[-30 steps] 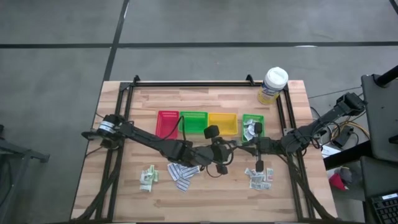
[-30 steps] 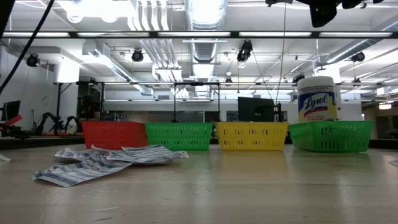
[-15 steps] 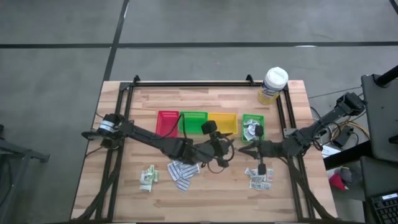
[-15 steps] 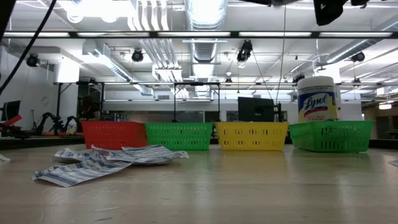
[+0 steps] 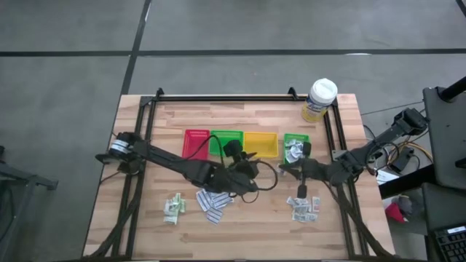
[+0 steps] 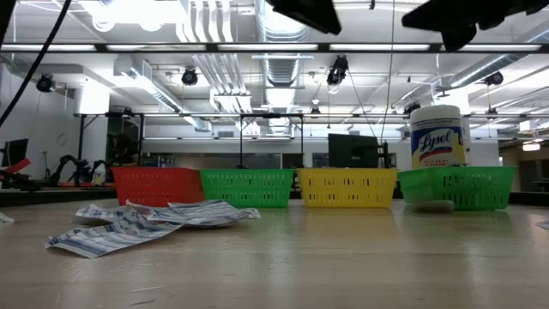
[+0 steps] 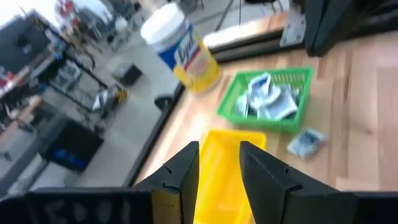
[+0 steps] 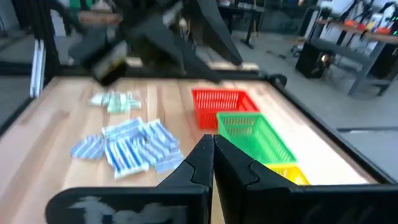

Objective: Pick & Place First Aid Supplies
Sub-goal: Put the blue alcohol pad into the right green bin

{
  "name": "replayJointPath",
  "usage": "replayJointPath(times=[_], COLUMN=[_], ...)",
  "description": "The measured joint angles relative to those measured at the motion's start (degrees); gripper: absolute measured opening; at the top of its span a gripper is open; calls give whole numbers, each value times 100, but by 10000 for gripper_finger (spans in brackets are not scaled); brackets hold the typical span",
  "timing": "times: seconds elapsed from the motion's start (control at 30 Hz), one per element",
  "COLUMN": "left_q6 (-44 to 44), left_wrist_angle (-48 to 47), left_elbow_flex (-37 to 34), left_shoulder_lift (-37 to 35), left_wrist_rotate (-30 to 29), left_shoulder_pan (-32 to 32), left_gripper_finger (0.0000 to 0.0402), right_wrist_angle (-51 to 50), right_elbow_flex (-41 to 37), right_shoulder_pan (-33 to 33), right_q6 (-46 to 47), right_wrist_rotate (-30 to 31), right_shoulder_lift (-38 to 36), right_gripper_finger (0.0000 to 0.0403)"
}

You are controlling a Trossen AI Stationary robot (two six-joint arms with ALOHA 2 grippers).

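Note:
First aid supplies lie in three heaps near the table's front: pale green-white sachets (image 5: 173, 208), long blue-printed white strips (image 5: 212, 204) and small grey-white squares (image 5: 304, 209). More packets fill the right green tray (image 5: 295, 148). One packet (image 7: 306, 142) lies on the table beside that tray and also shows as a small packet (image 6: 433, 204) in the low view. My left gripper (image 7: 219, 149) hovers open above the yellow tray's (image 7: 225, 171) near side, holding nothing. My right gripper (image 8: 213, 140) hangs shut and empty at mid-table, right of centre.
Red (image 5: 195, 143), green (image 5: 227, 142), yellow (image 5: 261, 143) and green trays stand in a row across the table's middle. A white-lidded, yellow-labelled tub (image 5: 320, 100) stands at the far right corner. A black frame rail (image 5: 226, 98) borders the table.
My left gripper has drifted a little toward the table's left and far edge and swung its fingers round toward the trays, staying open. A packet now lies on the table in front of the right green tray, where none showed before. My right wrist has turned slightly.

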Motion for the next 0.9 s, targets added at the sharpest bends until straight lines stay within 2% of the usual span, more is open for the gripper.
replayJointPath(times=[0.17, 0.23, 0.4, 0.6, 0.9], left_q6=[-970, -1220, -1842, -2239, -2335], left_wrist_angle=[-987, -1068, -1014, -255, 1126], left_elbow_flex=[-27, -163, -841, -1869, -3471], left_shoulder_lift=[-22, -34, -250, -673, -1587], left_wrist_rotate=[42, 44, 90, 232, 272], left_shoulder_pan=[-101, -148, -253, -323, -394], left_gripper_finger=[121, 121, 121, 121, 121], right_wrist_angle=[-726, -1147, -1976, -2282, -2866], right_elbow_flex=[0, 0, 0, 0, 321], right_shoulder_pan=[-60, -154, -550, -856, -912], right_q6=[398, 635, 1275, 1351, 1806], right_wrist_rotate=[-131, -236, -1141, -1917, -1975], right_shoulder_lift=[0, 0, 23, 191, 916], right_gripper_finger=[8, 8, 8, 13, 86])
